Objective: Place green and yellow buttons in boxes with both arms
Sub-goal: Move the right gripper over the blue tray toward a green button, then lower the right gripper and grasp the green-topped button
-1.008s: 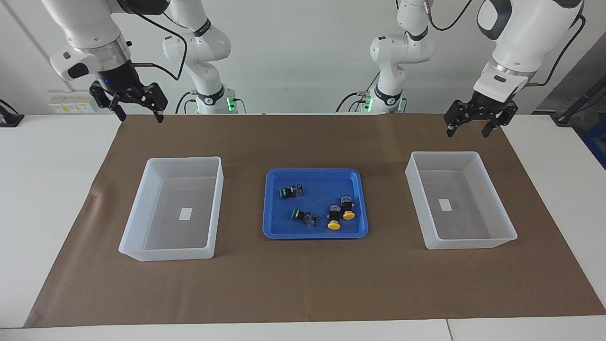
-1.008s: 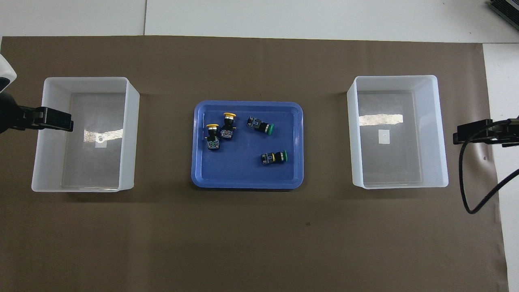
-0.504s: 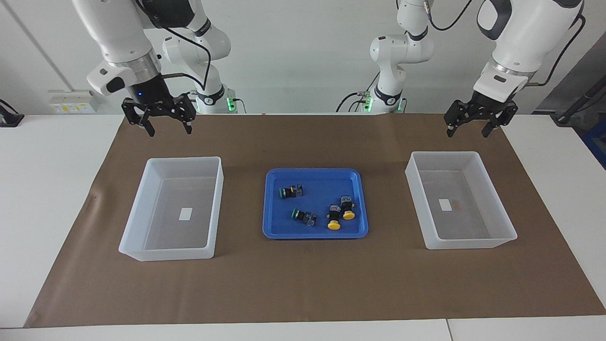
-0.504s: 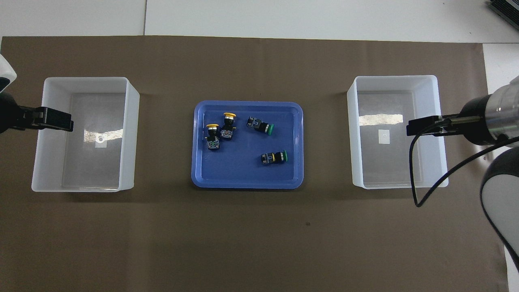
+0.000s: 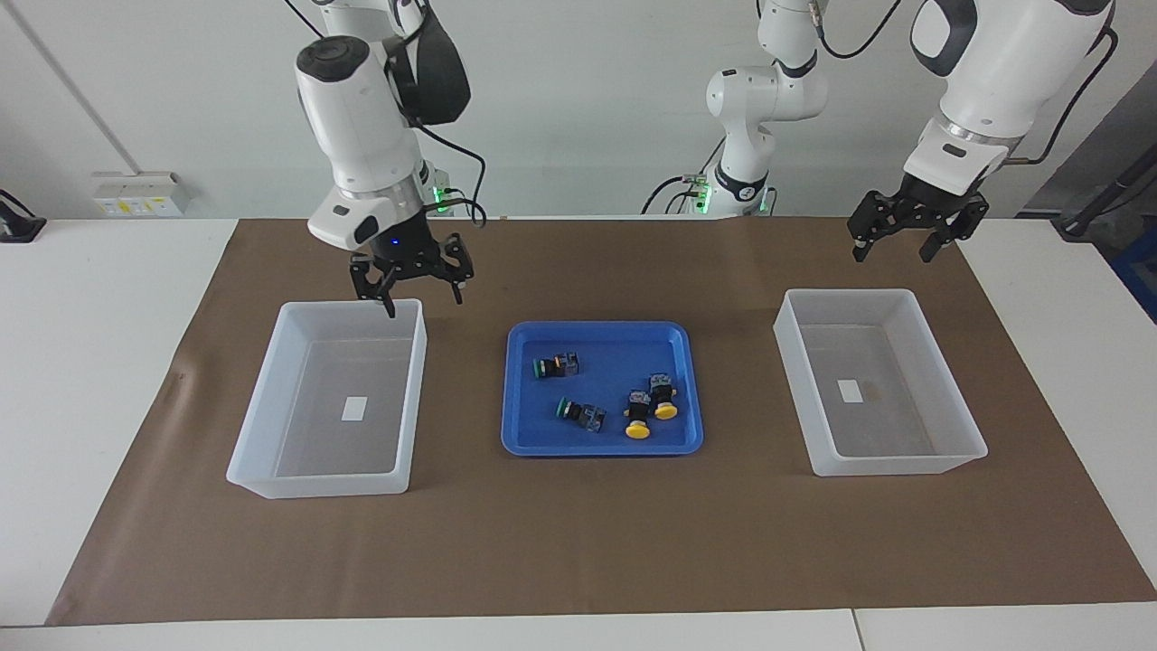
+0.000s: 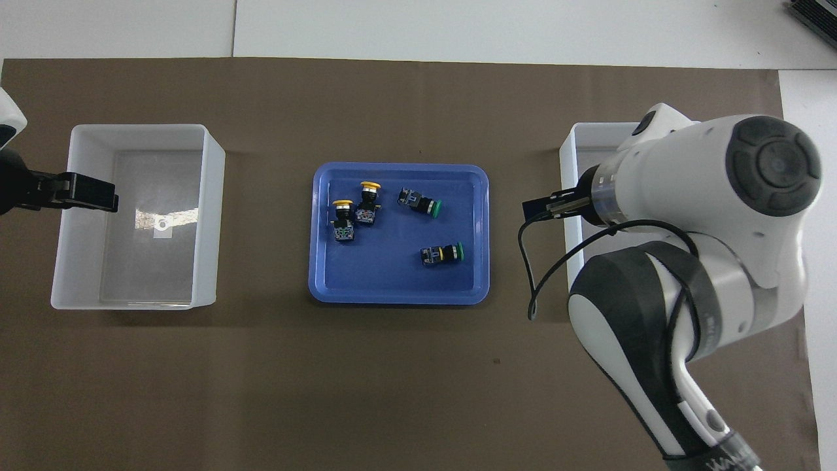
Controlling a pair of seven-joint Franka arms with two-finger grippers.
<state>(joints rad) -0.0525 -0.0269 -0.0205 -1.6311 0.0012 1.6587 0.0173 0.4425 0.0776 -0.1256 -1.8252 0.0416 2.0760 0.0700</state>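
Observation:
Two green buttons [image 5: 553, 366] [image 5: 578, 413] and two yellow buttons [image 5: 638, 419] [image 5: 664, 400] lie on their sides in the blue tray [image 5: 597, 448]. From overhead the green buttons [image 6: 420, 201] [image 6: 443, 254] and the yellow buttons [image 6: 343, 219] [image 6: 368, 200] show apart from each gripper. One box [image 5: 316, 484] stands toward the right arm's end, the other box [image 5: 895, 466] toward the left arm's end. Both hold only a white label. My right gripper [image 5: 425, 303] hangs open and empty by its box's tray-side corner. My left gripper [image 5: 892, 256] waits open and empty in the air beside its box.
The blue tray [image 6: 399, 297] sits mid-table on a brown mat [image 5: 578, 542] between the boxes [image 6: 137, 131] [image 6: 575, 261]. From overhead the right arm's white links [image 6: 706, 216] cover much of its box. A black cable loops under the right gripper [image 6: 539, 209].
My right arm has swung in from the table's end toward the middle and come lower, now at its box's tray-side corner. The left arm and the buttons have not moved.

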